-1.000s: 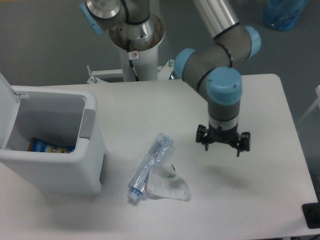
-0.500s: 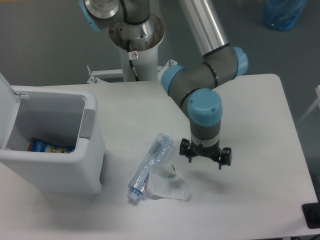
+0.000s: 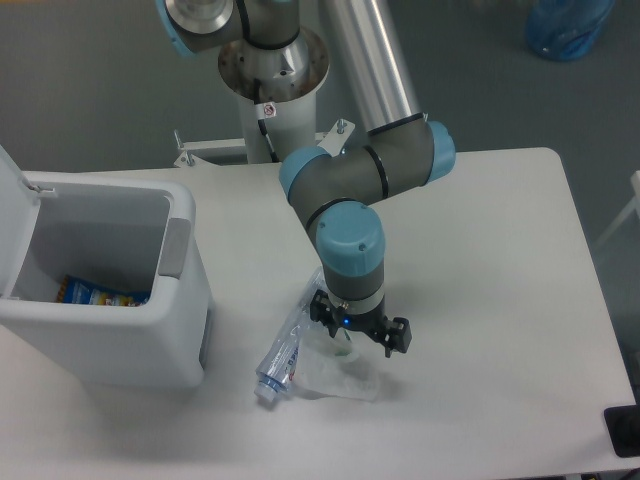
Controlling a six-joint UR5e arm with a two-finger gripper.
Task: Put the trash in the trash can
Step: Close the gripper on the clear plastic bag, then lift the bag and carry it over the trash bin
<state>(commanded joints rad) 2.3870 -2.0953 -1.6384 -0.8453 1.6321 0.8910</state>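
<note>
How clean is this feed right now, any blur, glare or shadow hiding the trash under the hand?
Fixed camera: lighting is soft and even, no hard glare on the table. The hand casts only a faint shadow. The image is slightly soft overall. The clear plastic bag blends into the white tabletop, its edges hard to trace; the bottle reads better thanks to its label.

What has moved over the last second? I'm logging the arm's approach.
The gripper swept left and toward the camera, ending above the plastic bag, open and holding nothing. The bottle, bag and trash can stayed put.
</note>
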